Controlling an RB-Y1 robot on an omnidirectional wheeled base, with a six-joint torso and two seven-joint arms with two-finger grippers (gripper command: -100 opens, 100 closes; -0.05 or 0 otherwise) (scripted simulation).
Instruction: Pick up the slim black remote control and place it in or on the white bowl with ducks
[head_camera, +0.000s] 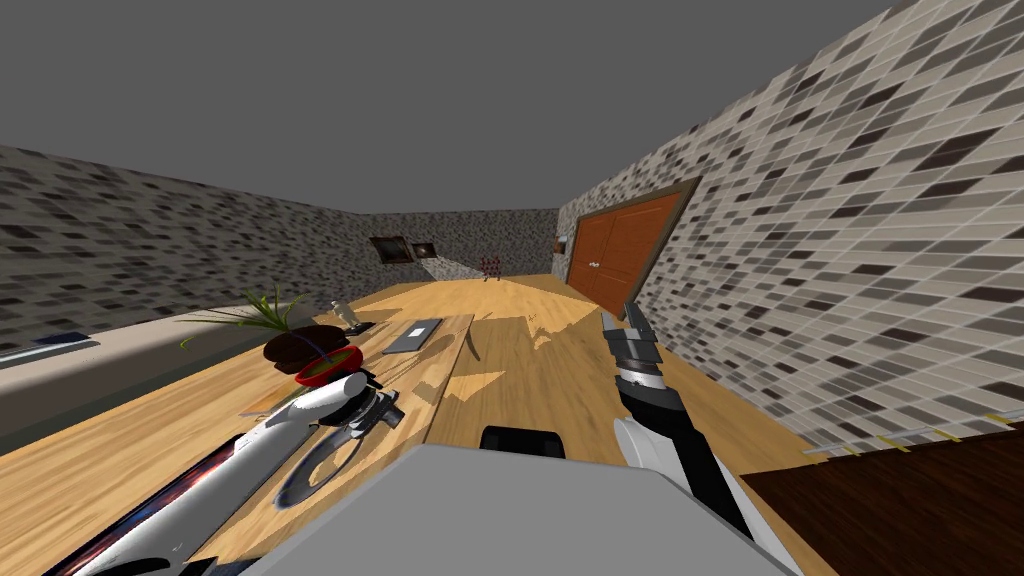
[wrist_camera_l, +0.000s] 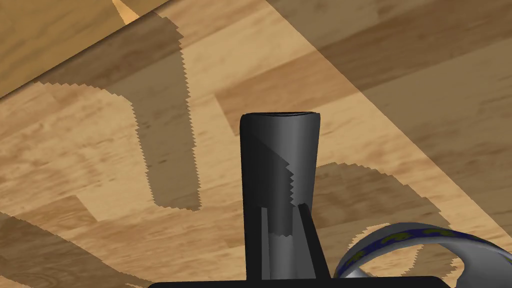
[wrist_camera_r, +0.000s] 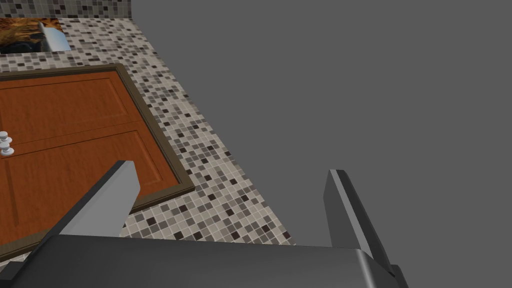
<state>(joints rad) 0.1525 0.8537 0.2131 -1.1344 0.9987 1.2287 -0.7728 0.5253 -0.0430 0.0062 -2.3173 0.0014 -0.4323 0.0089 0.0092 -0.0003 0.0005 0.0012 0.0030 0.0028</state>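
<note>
Remote (wrist_camera_l: 279, 150) clamped in L claw (wrist_camera_l: 283, 207) near bowl (wrist_camera_l: 400, 235); R claw (wrist_camera_r: 230, 169) spread wide

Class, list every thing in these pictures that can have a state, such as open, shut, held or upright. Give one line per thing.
Left gripper: shut on the remote.
Remote: held over the table, not yet in the bowl.
Bowl: on the table beside the left gripper, without the remote.
Right gripper: open, holding nothing, raised.
Door: shut.
Plant: upright on the table.
</note>
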